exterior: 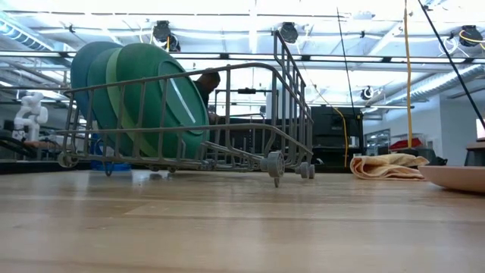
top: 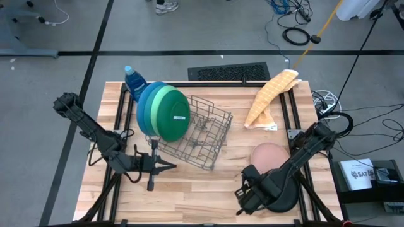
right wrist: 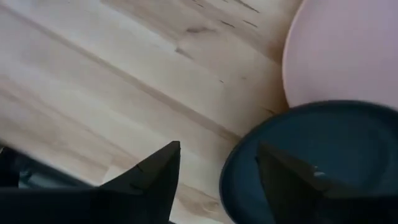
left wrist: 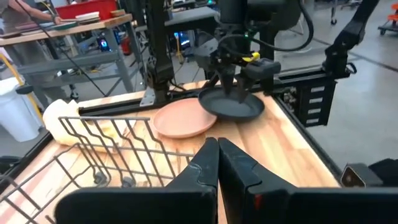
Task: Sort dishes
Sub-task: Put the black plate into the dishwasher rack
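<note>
At the high view's lower right, the right gripper (right wrist: 217,165) hovers above the black plate's (right wrist: 323,162) rim, jaws parted; closing shallowly could let it slip onto the pink plate (right wrist: 348,50). The left gripper (left wrist: 217,155) waits clenched, empty.

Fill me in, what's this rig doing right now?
Sorting dishes. Blue plate, light green plate and dark green plate already stand in the wire rack. The right gripper, open, hovers above the rim of the black plate beside the pink plate. The left gripper waits shut by the rack.
</note>
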Robot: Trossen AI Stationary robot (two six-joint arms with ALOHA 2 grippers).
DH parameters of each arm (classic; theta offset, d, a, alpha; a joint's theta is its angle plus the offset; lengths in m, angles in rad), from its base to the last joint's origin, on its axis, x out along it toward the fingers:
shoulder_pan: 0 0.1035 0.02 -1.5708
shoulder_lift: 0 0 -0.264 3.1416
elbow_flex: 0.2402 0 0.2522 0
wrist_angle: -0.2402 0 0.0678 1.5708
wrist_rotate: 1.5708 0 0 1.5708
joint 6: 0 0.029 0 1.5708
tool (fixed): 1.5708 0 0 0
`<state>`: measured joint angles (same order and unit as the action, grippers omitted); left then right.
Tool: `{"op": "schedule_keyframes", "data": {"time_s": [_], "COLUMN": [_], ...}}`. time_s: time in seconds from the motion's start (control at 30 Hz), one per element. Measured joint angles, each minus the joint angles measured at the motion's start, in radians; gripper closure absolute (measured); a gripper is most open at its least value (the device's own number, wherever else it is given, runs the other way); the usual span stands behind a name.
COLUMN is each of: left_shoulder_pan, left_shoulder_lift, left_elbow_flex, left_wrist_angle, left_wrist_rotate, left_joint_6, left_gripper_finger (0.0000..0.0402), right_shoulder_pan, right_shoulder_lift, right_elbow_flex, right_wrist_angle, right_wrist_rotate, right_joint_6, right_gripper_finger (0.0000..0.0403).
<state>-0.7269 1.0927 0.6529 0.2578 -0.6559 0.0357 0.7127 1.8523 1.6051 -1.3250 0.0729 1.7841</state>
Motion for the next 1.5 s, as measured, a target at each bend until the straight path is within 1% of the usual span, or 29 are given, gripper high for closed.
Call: {"op": "schedule_keyframes", "data": {"time_s": [0.1,0.23,0.33,0.5,0.67,0.77,0.87,0.93,1.0,1.07,1.17,1.2,1.23,1.33,1.43,1.5], "left_shoulder_pan": [0.000,0.000,0.008,0.021,0.021,0.020,0.020,0.020,0.020,0.020,0.020,0.020,0.020,0.020,0.020,0.020], "left_shoulder_lift": [0.000,0.000,0.000,0.000,0.000,0.000,0.000,0.000,0.000,0.000,0.000,0.000,0.000,0.000,0.000,0.000], "left_elbow_flex": [0.000,0.000,0.000,0.000,0.000,-0.001,-0.003,-0.003,-0.003,-0.003,-0.004,-0.004,-0.004,-0.004,-0.004,-0.004], "left_wrist_angle": [-0.035,-0.067,-0.092,-0.116,-0.119,-0.118,-0.119,-0.118,-0.119,-0.118,-0.118,-0.118,-0.118,-0.119,-0.119,-0.119], "left_wrist_rotate": [0.000,-0.001,-0.001,-0.001,-0.001,0.001,0.025,0.031,0.035,0.046,0.051,0.052,0.053,0.065,0.080,0.080], "left_joint_6": [0.000,0.006,0.006,0.006,0.004,0.003,0.003,0.003,0.004,0.004,0.005,0.005,0.005,0.005,0.005,0.005], "left_gripper_finger": [0.0397,0.0397,0.0397,0.0397,0.0397,0.0397,0.0397,0.0397,0.0397,0.0397,0.0397,0.0397,0.0397,0.0397,0.0397,0.0397], "right_shoulder_pan": [0.019,0.044,0.057,0.058,0.058,0.058,0.055,0.054,0.054,0.054,0.054,0.054,0.054,0.054,0.054,0.055], "right_shoulder_lift": [0.033,0.076,0.104,0.152,0.214,0.246,0.282,0.299,0.309,0.318,0.318,0.316,0.314,0.317,0.318,0.318], "right_elbow_flex": [0.000,0.000,0.000,0.000,0.000,0.000,0.000,0.000,0.000,0.000,0.001,0.005,0.009,0.046,0.116,0.177], "right_wrist_angle": [0.007,-0.004,0.009,0.067,0.066,0.064,0.056,0.062,0.079,0.106,0.131,0.129,0.114,0.096,0.015,-0.043], "right_wrist_rotate": [-0.005,-0.064,-0.073,-0.091,-0.154,-0.163,-0.190,-0.200,-0.204,-0.204,-0.204,-0.208,-0.212,-0.208,-0.185,-0.152], "right_joint_6": [0.086,0.200,0.254,0.280,0.316,0.333,0.324,0.319,0.315,0.312,0.306,0.305,0.305,0.304,0.289,0.272], "right_gripper_finger": [0.0201,0.0206,0.0206,0.0206,0.0206,0.0206,0.0214,0.0230,0.0257,0.0295,0.0364,0.0381,0.0389,0.0389,0.0397,0.0398]}}
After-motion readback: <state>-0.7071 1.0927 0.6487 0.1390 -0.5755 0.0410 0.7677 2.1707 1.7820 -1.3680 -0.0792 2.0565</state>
